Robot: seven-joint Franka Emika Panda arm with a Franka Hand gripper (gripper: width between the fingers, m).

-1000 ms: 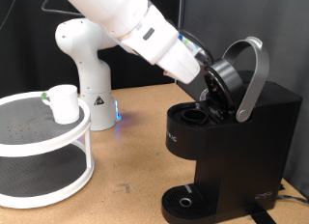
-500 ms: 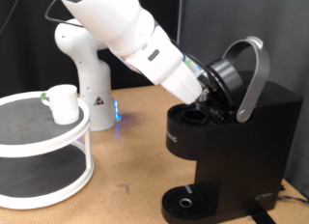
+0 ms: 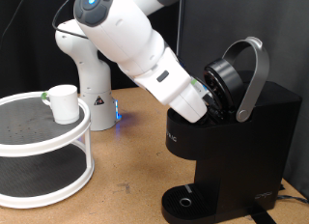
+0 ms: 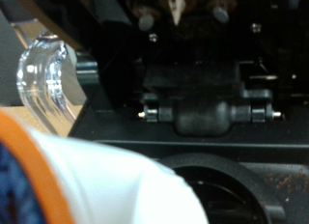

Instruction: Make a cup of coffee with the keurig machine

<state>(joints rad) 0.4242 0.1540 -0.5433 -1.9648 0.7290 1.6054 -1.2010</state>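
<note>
- Reaching down into the open top of the coffee maker (image 3: pixel 232 147), the claw (image 3: pixel 205 106) is on the right of the exterior view, tucked in under the raised lid (image 3: pixel 224 81).
- The claw's tips are hidden behind the white arm (image 3: pixel 145 50).
- Up close in the wrist view, a white pod (image 4: pixel 106 185) with an orange and blue edge sits blurry right in front of the camera. The claw is pinching it.
- Past the pod in that view is the dark round hole (image 4: pixel 232 181) in the top of the coffee maker, with a black hinge bar (image 4: pixel 205 115) behind it.
- The coffee maker's grey arched handle (image 3: pixel 253 74) is tipped up and back.
- At the bottom of the coffee maker is a round drip tray (image 3: pixel 185 201).
- The white cup (image 3: pixel 64 102) is far off on the left, standing upright on the top shelf of a round white rack (image 3: pixel 48 152).
- The cup is well apart from the coffee maker.
- A wooden table (image 3: pixel 135 166) holds the rack and the coffee maker.
</note>
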